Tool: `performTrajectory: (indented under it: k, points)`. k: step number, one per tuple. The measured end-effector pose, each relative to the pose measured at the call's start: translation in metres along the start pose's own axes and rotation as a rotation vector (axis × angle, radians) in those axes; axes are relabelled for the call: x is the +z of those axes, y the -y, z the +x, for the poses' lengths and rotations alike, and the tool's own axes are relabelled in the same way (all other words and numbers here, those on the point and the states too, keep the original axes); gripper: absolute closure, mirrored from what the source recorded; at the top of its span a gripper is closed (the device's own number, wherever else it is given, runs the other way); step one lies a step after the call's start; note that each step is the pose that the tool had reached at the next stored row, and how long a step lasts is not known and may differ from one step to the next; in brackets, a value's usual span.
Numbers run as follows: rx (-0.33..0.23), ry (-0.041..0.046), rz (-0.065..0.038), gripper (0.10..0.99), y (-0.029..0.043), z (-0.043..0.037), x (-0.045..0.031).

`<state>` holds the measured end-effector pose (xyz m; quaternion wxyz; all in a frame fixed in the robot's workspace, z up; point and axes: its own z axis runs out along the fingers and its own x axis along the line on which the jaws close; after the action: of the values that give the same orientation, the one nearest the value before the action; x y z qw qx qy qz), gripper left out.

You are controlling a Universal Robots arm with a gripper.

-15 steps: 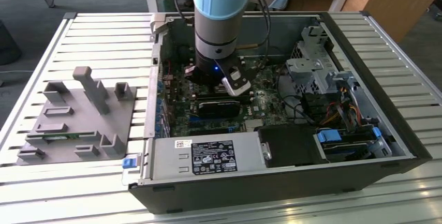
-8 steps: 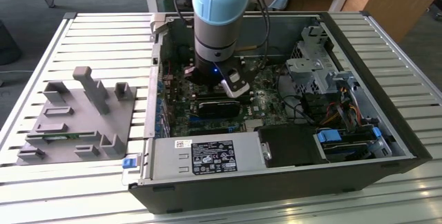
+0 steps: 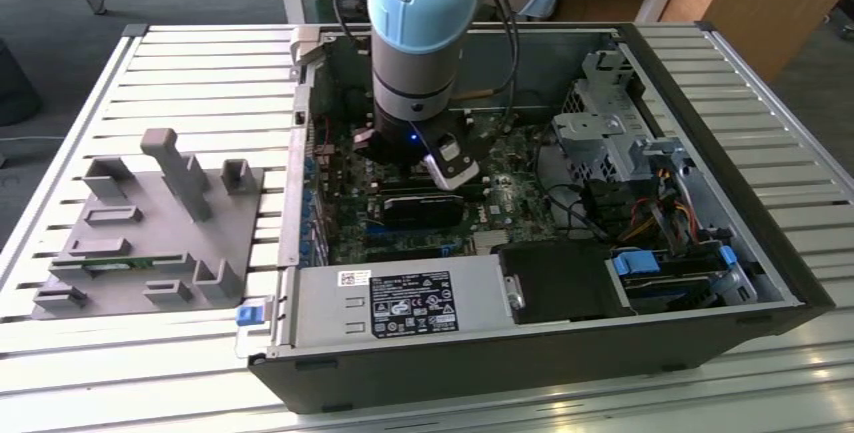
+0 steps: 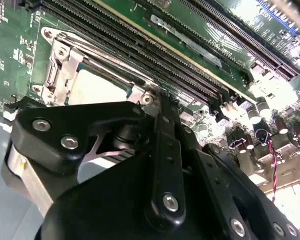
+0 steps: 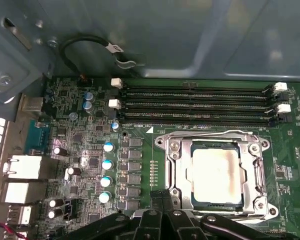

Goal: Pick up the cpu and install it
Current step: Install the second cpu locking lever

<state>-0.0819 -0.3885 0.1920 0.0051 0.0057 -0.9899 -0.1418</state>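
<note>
My hand (image 5: 162, 210) fills the near edge in both wrist views, its black links drawn together and holding nothing that I can see, just beside the socket (image 5: 217, 175) where the cpu (image 5: 216, 172) already lies flat in its metal frame. I judge the placing done, with backing straight off the chip the thing called for. The exterior view adds the case (image 3: 747, 253), my arm (image 3: 420, 43) inside it, and the grey tray (image 3: 147, 243) on the slatted surface (image 3: 200, 83).

Exterior overlooks case (image 3: 534, 353); wrist views close on socket (image 5: 216, 175).
</note>
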Motion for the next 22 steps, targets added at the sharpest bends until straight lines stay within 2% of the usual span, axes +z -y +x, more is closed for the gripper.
performTrajectory:
  k: [13, 22]
  points:
    - [0.0, 0.0, 0.0, 0.98, -0.004, 0.0002, -0.0137]
    - [0.0, -0.0001, 0.0, 0.98, -0.009, 0.0003, -0.031]
